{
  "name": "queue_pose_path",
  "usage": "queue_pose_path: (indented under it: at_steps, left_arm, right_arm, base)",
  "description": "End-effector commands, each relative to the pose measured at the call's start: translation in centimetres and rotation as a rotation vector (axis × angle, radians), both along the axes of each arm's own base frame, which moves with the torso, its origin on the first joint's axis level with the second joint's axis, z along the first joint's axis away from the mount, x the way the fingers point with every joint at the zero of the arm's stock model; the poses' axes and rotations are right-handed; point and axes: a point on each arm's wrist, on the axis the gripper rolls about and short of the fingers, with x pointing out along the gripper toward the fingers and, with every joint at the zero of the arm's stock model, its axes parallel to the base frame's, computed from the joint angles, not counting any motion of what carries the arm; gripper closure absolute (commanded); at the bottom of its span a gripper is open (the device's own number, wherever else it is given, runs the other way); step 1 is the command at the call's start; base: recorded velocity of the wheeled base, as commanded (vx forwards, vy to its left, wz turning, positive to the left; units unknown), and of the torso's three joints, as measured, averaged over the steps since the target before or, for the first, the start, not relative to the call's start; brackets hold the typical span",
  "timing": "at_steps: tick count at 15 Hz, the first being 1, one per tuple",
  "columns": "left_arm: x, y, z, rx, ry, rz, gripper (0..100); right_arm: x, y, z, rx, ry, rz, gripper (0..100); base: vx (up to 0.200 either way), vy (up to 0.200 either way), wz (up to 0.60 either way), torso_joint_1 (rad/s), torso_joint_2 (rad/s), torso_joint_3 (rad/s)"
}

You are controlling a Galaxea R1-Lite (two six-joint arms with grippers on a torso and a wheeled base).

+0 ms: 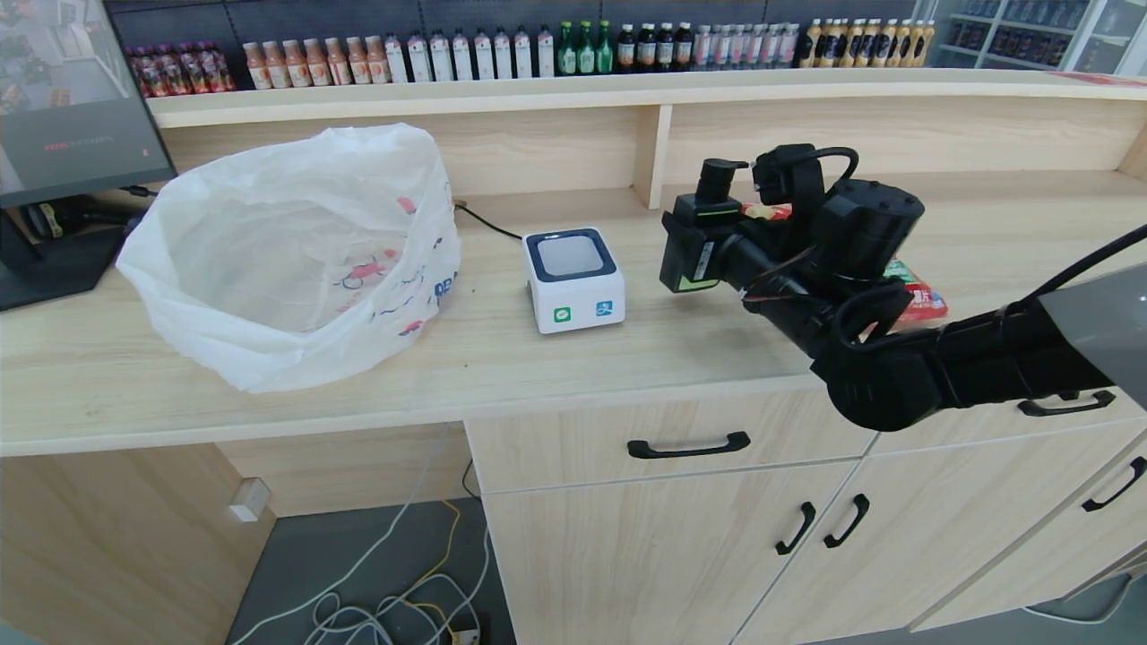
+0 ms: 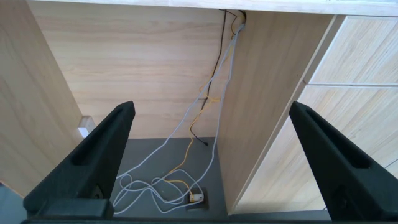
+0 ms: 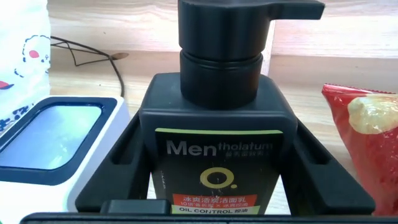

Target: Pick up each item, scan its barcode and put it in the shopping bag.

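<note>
Pump bottle (image 3: 214, 81) is clamped between right gripper (image 3: 214, 186) fingers beside the scanner (image 1: 573, 278) over the wooden counter (image 1: 627, 358); left gripper (image 2: 211, 109) fingers spread wide, empty.

the right gripper (image 3: 217, 130) clamps a black pump bottle (image 3: 216, 180) by its sides. a white scanner (image 3: 43, 143) sits just beside it, a red snack packet (image 3: 367, 137) on the other side.
</note>
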Motion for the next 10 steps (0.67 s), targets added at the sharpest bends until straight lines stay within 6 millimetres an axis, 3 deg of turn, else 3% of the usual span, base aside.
queue_pose_path:
  at_steps: [1, 10]
  left_arm:
    - [0.00, 0.00, 0.00, 0.000, 0.000, 0.001, 0]
    - [0.00, 0.00, 0.00, 0.000, 0.000, -0.001, 0]
  right_arm:
    - [-0.71, -0.16, 0.51, 0.003, -0.004, 0.005, 100]
    - [-0.70, -0.34, 0.70, 0.016, -0.005, 0.125, 100]
  base:
    - [0.000, 0.000, 0.00, 0.000, 0.00, 0.000]
    - [0.000, 0.000, 0.00, 0.000, 0.00, 0.000]
